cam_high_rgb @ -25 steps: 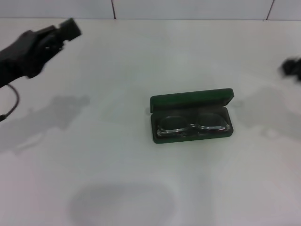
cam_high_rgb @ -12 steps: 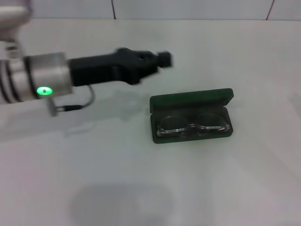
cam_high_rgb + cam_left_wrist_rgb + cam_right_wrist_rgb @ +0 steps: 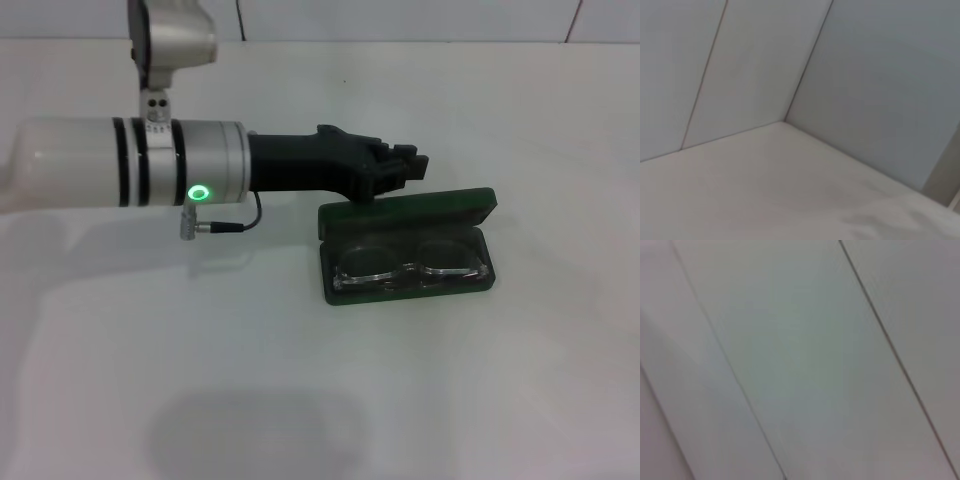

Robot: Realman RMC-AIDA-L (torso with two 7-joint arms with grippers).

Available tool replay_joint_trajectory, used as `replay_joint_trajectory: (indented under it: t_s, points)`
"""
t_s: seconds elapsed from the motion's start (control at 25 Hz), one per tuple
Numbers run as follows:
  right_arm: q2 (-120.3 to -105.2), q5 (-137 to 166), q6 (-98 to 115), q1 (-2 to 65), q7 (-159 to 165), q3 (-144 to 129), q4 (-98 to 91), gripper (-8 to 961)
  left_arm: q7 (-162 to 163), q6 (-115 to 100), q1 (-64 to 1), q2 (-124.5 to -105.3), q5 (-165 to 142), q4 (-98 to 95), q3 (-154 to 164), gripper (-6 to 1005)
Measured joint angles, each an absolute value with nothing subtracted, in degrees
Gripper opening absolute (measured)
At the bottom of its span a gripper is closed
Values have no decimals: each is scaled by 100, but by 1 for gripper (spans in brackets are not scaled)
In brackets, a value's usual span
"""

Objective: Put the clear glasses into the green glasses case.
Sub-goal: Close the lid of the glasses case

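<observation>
Clear glasses [image 3: 410,268] lay folded inside the open green glasses case [image 3: 408,212].
The left gripper [image 3: 405,170] hovered by the lid; finger state could not be told.

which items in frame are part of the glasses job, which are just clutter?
Job:
- clear glasses, lying inside the open case
- green glasses case, lid up
- left pincer, at the case's lid edge, left end

Not the job:
- white table
- tiled wall behind
- nothing else lying about; right pincer out of view
</observation>
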State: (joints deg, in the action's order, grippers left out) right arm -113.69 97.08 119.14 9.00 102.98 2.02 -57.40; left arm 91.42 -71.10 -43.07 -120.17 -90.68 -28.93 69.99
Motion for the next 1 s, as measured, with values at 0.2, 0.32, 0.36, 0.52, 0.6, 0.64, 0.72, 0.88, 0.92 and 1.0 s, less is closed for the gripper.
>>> replay_joint_trajectory:
  t_s: [0.2,0.32,0.36,0.52,0.6,0.64,0.72,0.88,0.92,1.0]
  points:
    - [-11353,9823,11847,771,10234,269,-5679,355,9039,-6558,-4334,-12032,-8839,-2891,7446,199]
    - [-11346,9850,11814,815,10219,256,-5543,355,9038,-6165,-4345,-12033,-8695,-2903,7804,199]
    - [-11344,9859,11808,834,10211,245,-5503,356,9037,-6049,-4350,-12034,-8643,-2905,7915,199]
    - [-11340,10023,11781,998,10134,218,-5331,356,9051,-5773,-4356,-12036,-8534,-2889,8186,200]
    - [-11331,10084,11756,1075,10099,216,-5286,356,9082,-5767,-4358,-12034,-8509,-2885,8253,200]
    - [-11329,10094,11740,1095,10085,214,-5276,356,9087,-5770,-4358,-12033,-8502,-2885,8264,200]
    - [-11325,10101,11694,1129,10069,186,-5266,356,9094,-5778,-4354,-12031,-8483,-2883,8284,200]
    - [-11323,10107,11551,1155,10062,45,-5263,355,9096,-5836,-4326,-12024,-8479,-2880,8288,200]
    - [-11323,10114,11524,1158,10061,21,-5262,355,9096,-5849,-4322,-12024,-8478,-2878,8288,200]
    - [-11324,10138,11496,1172,10058,0,-5259,355,9097,-5863,-4316,-12023,-8477,-2878,8289,200]
